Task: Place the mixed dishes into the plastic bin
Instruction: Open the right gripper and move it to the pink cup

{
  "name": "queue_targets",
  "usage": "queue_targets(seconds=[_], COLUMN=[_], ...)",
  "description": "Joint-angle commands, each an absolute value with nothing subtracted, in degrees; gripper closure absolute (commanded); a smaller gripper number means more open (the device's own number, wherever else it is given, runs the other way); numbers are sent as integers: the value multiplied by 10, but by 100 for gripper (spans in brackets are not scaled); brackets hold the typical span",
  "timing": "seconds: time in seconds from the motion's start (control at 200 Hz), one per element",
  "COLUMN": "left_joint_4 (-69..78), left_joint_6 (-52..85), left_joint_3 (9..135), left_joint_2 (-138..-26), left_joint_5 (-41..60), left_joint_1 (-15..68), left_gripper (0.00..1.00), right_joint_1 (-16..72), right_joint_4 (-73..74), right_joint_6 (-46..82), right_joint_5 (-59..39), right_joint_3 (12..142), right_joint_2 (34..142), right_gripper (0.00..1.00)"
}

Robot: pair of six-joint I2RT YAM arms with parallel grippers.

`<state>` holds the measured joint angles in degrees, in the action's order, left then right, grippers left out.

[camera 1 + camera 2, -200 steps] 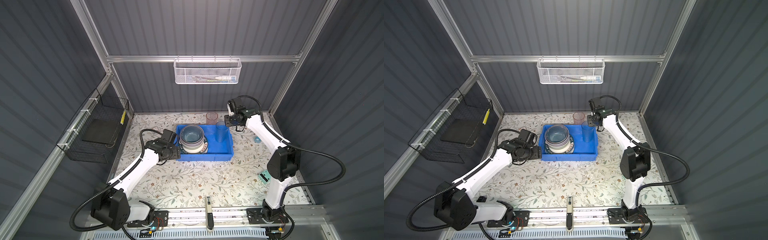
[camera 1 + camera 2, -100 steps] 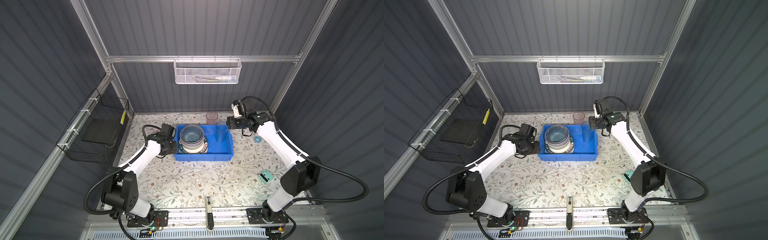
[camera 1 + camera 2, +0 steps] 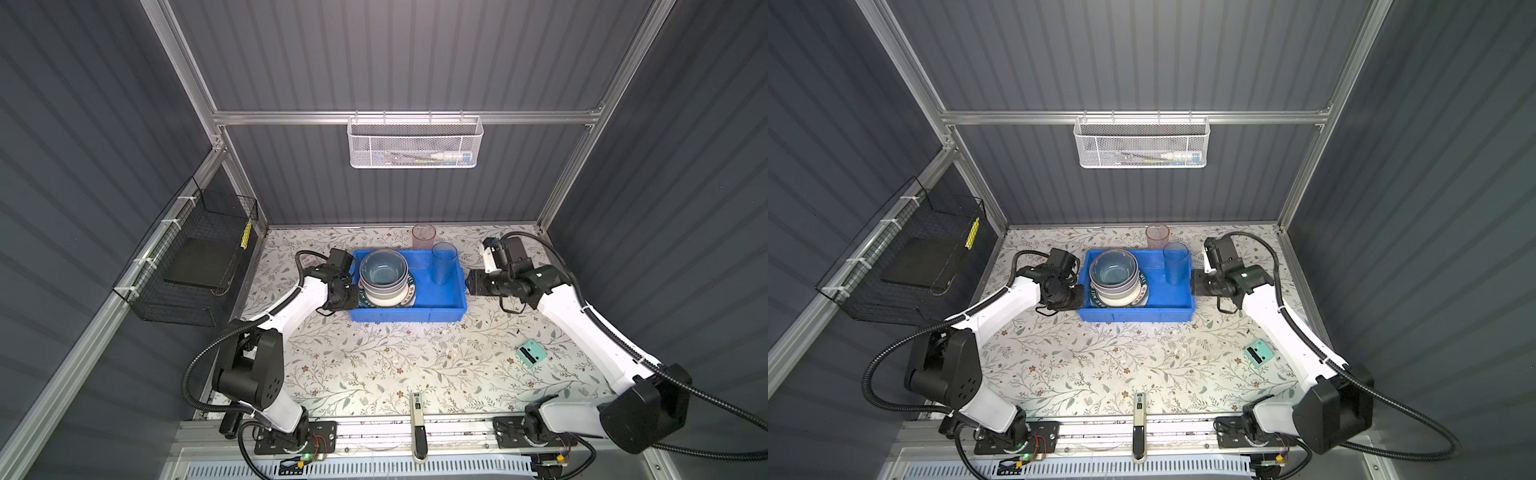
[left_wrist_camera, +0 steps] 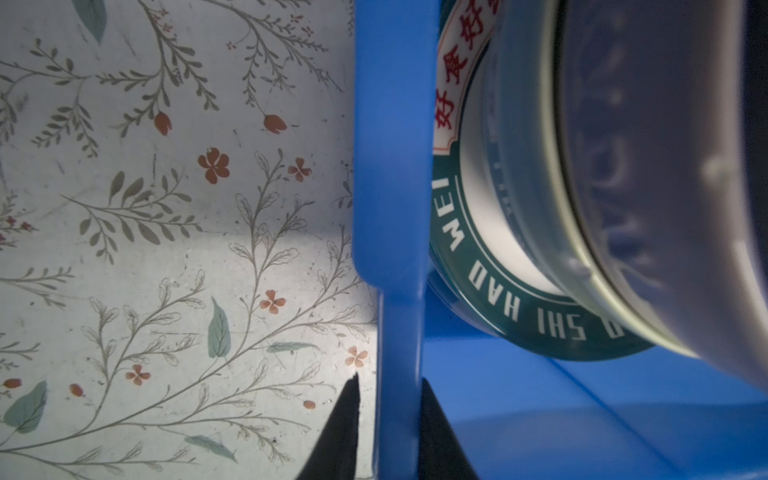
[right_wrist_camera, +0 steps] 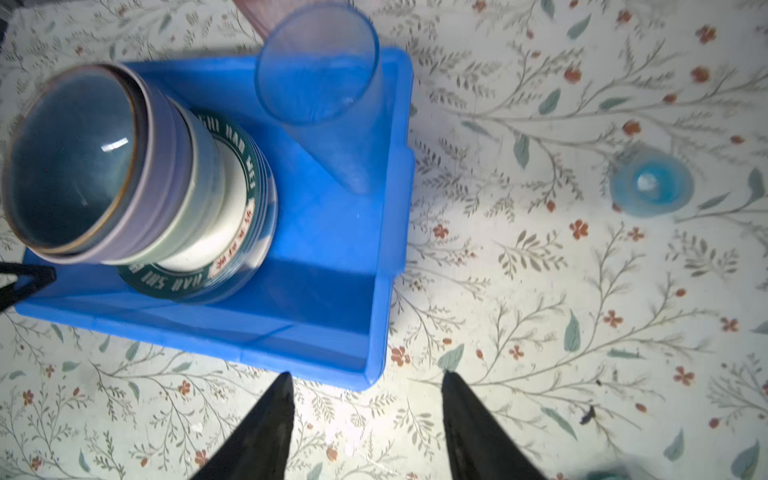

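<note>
The left pincer [image 4: 388, 386] stands narrowed astride a short wall of the bright blue rectangular plastic bin [image 4: 395, 166], one finger outside, one inside. A sliver of floral tablecloth [image 4: 166, 249] shows beside the outer finger, so whether it is clamped cannot be told. The right pincer [image 5: 365, 376] is spread wide and empty, with the bin's opposite short wall just before its tips. Inside the bin, close beyond the left pincer, nested bowls [image 3: 382, 272] sit on round green-rimmed plates [image 4: 498, 291]. A translucent blue tumbler [image 5: 320, 70] stands nearer the right pincer, and a translucent pink tumbler [image 3: 424, 236] stands outside the far wall.
</note>
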<state>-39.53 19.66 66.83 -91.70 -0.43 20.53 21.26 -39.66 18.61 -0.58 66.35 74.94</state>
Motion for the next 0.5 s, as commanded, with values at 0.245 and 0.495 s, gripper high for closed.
queue_targets(seconds=[0.245, 0.495], left_joint_4=[-406, -406], left_joint_6=[199, 204], left_joint_3=[651, 636], left_joint_2=[-908, -889], left_joint_5=[15, 16], left_joint_1=[203, 203], left_gripper=[94, 96], right_joint_1=[217, 218], right_joint_4=[-288, -249], right_joint_6=[271, 280], right_joint_5=[-80, -53], right_joint_3=[554, 552], right_joint_2=[762, 824], right_gripper=[54, 58])
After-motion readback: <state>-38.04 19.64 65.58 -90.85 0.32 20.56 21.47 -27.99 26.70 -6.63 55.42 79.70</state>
